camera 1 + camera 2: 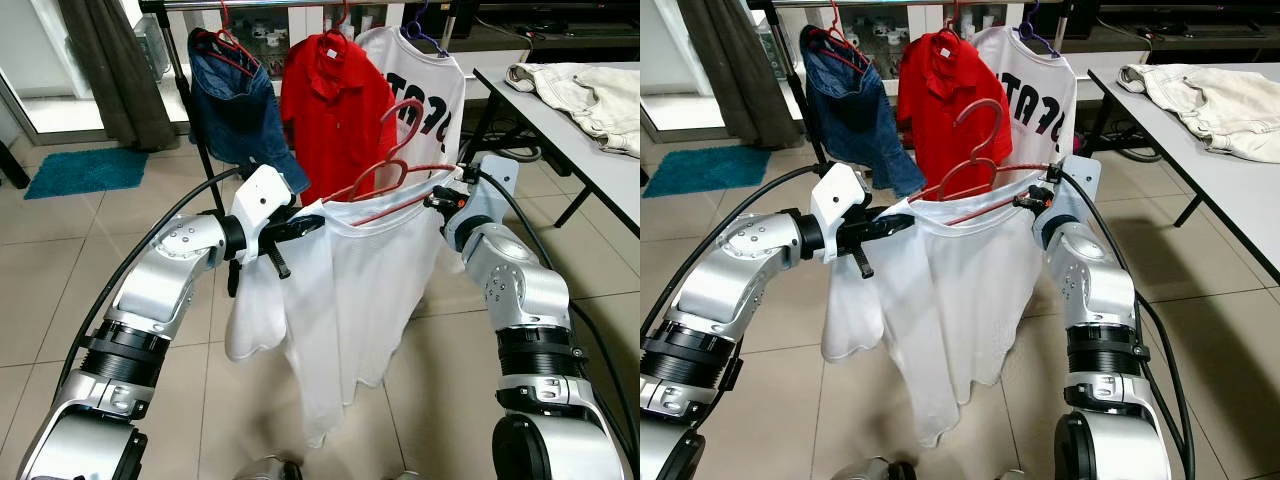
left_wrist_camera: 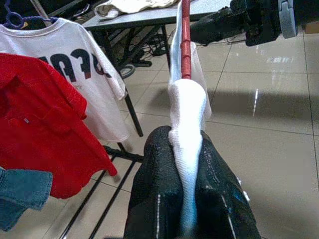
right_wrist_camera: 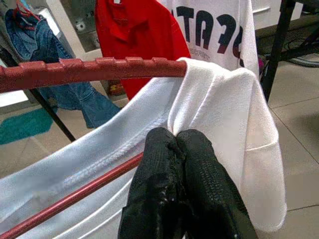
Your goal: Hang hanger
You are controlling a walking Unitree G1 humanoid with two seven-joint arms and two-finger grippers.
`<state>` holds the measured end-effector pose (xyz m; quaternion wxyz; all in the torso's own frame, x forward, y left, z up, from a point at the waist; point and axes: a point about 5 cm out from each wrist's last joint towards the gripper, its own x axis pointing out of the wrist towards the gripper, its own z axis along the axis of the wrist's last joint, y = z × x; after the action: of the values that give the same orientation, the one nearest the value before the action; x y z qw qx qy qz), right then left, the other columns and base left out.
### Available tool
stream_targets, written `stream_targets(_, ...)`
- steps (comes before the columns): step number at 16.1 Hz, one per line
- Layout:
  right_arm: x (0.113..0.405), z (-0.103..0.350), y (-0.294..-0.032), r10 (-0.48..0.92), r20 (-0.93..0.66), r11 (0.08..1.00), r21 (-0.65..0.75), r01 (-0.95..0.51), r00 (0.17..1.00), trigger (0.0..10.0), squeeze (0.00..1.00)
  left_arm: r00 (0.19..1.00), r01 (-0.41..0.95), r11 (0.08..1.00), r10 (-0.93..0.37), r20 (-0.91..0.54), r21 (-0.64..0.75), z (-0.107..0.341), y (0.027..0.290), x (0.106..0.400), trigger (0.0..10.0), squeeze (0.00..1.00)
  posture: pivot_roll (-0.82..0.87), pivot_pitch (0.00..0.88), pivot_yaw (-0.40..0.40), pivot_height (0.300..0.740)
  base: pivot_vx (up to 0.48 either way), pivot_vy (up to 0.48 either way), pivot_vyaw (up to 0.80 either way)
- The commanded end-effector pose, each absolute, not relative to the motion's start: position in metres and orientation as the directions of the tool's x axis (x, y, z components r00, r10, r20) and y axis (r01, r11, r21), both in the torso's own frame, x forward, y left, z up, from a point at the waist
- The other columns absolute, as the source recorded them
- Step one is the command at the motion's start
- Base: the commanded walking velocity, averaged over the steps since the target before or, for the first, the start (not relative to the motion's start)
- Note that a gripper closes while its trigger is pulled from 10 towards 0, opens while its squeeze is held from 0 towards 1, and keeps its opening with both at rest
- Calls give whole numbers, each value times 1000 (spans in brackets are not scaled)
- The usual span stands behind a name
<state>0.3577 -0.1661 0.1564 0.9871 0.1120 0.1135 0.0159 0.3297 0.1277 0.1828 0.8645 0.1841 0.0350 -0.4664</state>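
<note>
The rail [image 1: 300, 4] runs off the frame's top; the jeans [image 1: 235, 110] hang on a red hanger.

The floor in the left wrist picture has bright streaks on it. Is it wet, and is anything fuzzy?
Left wrist view: the streaks on the floor look like light reflecting off glossy tiles; wetness cannot be told. The left hand and the white shirt it pinches are soft, too close to the lens. Right wrist view: the right hand blurs the same way. Eye views: evenly lit, sharp.
</note>
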Motion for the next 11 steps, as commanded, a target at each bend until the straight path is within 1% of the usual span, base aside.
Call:
stream_targets(1, 357, 160, -170, 49, -194, 972, 235, -2, 980, 0, 0, 577, 805, 503, -786, -222, 314, 188, 129, 331, 0, 0, -121, 0, 25, 740, 0, 0, 0)
stream_targets(4, 355, 168, -169, 58, -145, 965, 263, -18, 988, 0, 0, 599, 791, 517, -765, -238, 328, 185, 133, 334, 0, 0, -129, 0, 30, 740, 0, 0, 0)
stream_targets(7, 352, 177, -171, 57, -100, 961, 273, -27, 993, 0, 0, 603, 788, 515, -754, -259, 336, 181, 135, 335, 0, 0, -133, 0, 34, 740, 0, 0, 0)
stream_targets(9, 351, 179, -172, 54, -97, 961, 275, -26, 994, 0, 0, 605, 787, 517, -752, -261, 337, 181, 136, 335, 0, 0, -134, 0, 34, 740, 0, 0, 0)
stream_targets(10, 350, 173, -168, 88, -126, 965, 255, -54, 988, 0, 0, 608, 785, 520, -752, -257, 337, 182, 137, 335, 0, 0, -132, 0, 33, 740, 0, 0, 0)
stream_targets(11, 349, 165, -162, 110, -180, 979, 187, -76, 978, 8431, 0, 608, 785, 520, -753, -254, 337, 183, 137, 336, 0, 0, -130, 0, 31, 740, 0, 0, 0)
